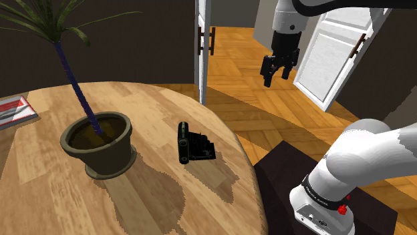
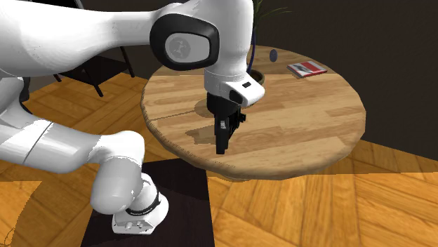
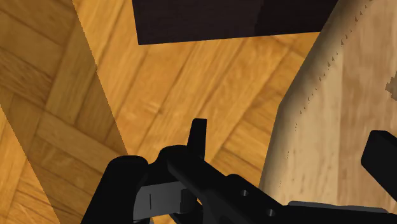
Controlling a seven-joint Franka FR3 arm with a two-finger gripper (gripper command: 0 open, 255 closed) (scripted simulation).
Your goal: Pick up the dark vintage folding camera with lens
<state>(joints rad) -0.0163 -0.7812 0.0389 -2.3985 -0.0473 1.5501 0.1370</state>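
1. Hand state. The hand (image 1: pixel 276 77) is released. Its two black fingers stand apart with nothing between them. In the wrist view one finger (image 3: pixel 199 135) rises over the parquet floor (image 3: pixel 95 76) and the other shows over the pale wood of the surface (image 3: pixel 331 114), so the rim of the surface runs below the gap between them.

2. Hand position. The hand hangs from the white arm (image 1: pixel 374 160), fingers pointing down, well above the surface (image 1: pixel 53 193) and at its edge nearest the stand (image 1: pixel 281 173). In the second exterior view the hand (image 2: pixel 223 140) appears in front of the round surface (image 2: pixel 302 119).

3. Task object. The dark folding camera (image 1: pixel 194 145) lies on the surface, below the hand and well apart from it, further in from the rim. Its body stands on edge, and its opened flap lies flat on the wood, on the side of the body facing the hand. The fingers do not touch it.

4. Other items.
- An olive plant pot (image 1: pixel 107 157) with a tall blue-stemmed plant (image 1: pixel 77 80) stands beyond the camera as seen from the hand, near the camera but not touching it.
- A red-and-white magazine (image 1: pixel 15 112) lies flat at the rim farthest from the hand, past the pot. It also appears in the second exterior view (image 2: pixel 307 68).
- White doors (image 1: pixel 334 53) stand open behind the hand, above the floor (image 1: pixel 281 113).
- The dark stand (image 3: pixel 222 19) sits on the floor below the hand, near the surface.
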